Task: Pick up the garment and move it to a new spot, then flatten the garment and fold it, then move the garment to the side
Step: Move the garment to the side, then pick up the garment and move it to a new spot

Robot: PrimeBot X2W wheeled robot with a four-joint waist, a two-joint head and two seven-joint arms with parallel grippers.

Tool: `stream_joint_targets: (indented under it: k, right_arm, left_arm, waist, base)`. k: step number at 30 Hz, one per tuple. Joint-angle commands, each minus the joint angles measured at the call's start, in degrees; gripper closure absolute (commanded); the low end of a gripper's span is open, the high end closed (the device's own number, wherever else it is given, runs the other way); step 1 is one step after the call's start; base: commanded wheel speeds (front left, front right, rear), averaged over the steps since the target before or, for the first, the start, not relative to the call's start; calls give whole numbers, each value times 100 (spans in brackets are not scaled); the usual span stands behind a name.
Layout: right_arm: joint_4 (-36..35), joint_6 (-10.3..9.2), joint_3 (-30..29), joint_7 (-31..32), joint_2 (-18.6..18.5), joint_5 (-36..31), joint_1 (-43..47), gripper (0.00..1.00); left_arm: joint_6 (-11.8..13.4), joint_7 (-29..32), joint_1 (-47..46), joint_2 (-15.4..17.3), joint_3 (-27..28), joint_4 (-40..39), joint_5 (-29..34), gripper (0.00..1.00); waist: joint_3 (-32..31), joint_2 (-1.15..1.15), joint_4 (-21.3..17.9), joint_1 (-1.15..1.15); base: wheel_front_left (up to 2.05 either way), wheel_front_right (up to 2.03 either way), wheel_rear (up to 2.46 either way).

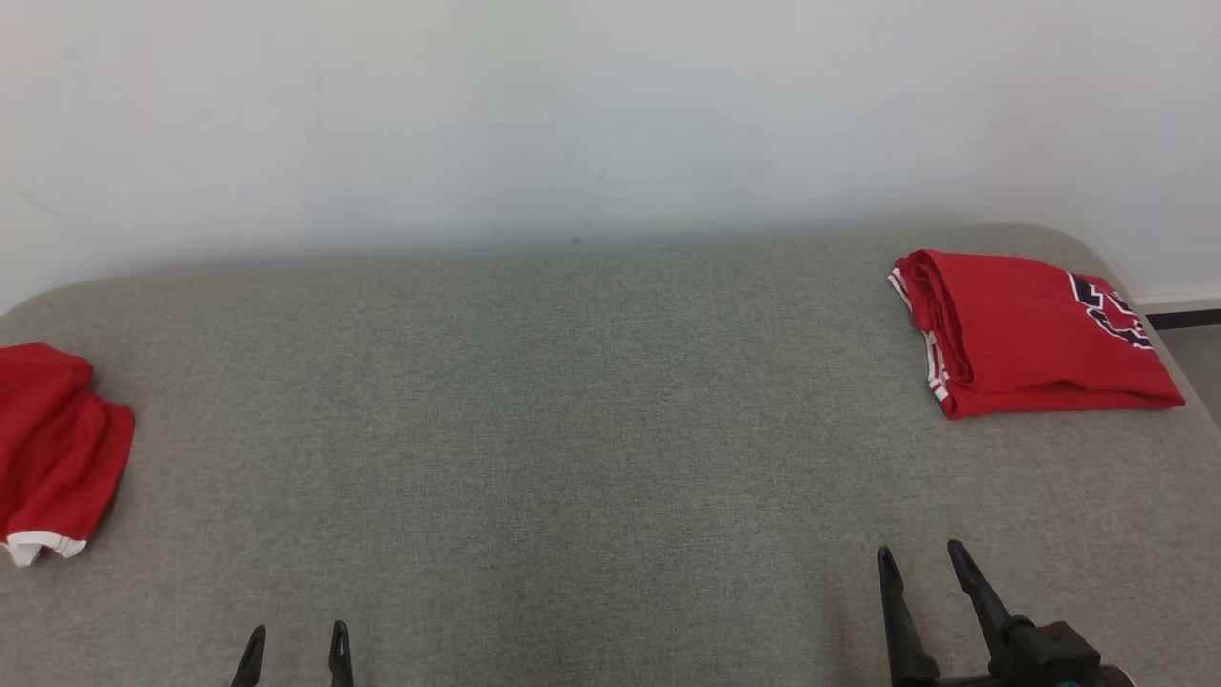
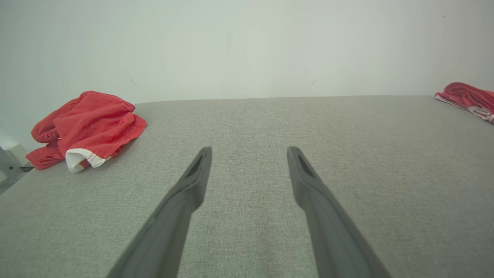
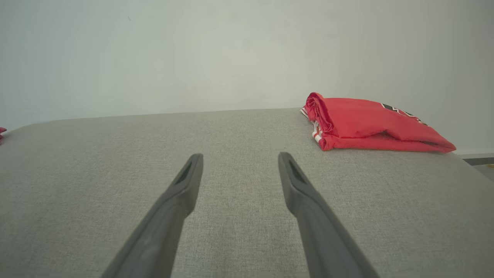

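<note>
Head view has my left gripper at the near edge, left of centre, and my right gripper at the near right, reaching a little further out. Both point away from me toward the wall. Each has its two dark fingers spread wide with nothing between them, hovering over bare grey fabric surface; the wrist views show the same open gap with only cloth texture beyond it. The folded red garment lies at the far right corner of the surface, well apart from both grippers. It is a flat, roughly rectangular packet whose long axis runs left to right, slightly skewed so that its right end sits nearer to me than its left. The layered end with the white-striped trim faces left, toward the middle of the surface, and a dark blue and white print shows on top near its far right end. A second crumpled red garment sits at the left edge, partly cut off by the frame, bunched rather than flat. Its longer run goes from far to near, and its white-banded hem points toward the near left.
</note>
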Motion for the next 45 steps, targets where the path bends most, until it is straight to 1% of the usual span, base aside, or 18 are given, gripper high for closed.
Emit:
stream_joint_targets:
  k: [1,20,25,29,32,40,45]
  right_arm:
    - [35,-17,8,0,6,22,63,0]
    - [76,-17,100,-1,8,-39,129,0]
    - [76,-17,84,-1,9,4,145,0]
    - [94,-17,100,0,9,34,169,0]
    - [104,-17,127,-1,9,89,201,0]
    - [166,-17,141,-1,9,157,241,0]
    - [185,-17,178,0,9,165,248,0]
  left_arm:
    - [25,-18,-13,-10,-2,29,-3,0]
    - [136,-18,-90,-11,49,165,14,0]
    - [175,-18,-100,-10,67,152,-28,0]
    - [213,-18,-89,-10,70,180,-107,0]
    - [251,-18,-75,-11,77,173,-112,0]
    - [326,-18,-67,-12,260,155,-145,0]
    - [367,-18,-33,-10,442,187,-120,0]
  waist:
    - [-1,0,18,0]
    - [32,0,106,0]
    - [44,0,260,0]
    - [55,0,500,0]
    - [53,0,750,0]
    - [53,0,1562,0]
    - [42,0,1987,0]
  base:
    - [0,0,0]
    - [0,0,0]
    - [0,0,0]
    - [0,0,0]
    - [0,0,0]
    - [0,0,0]
    - [0,0,0]
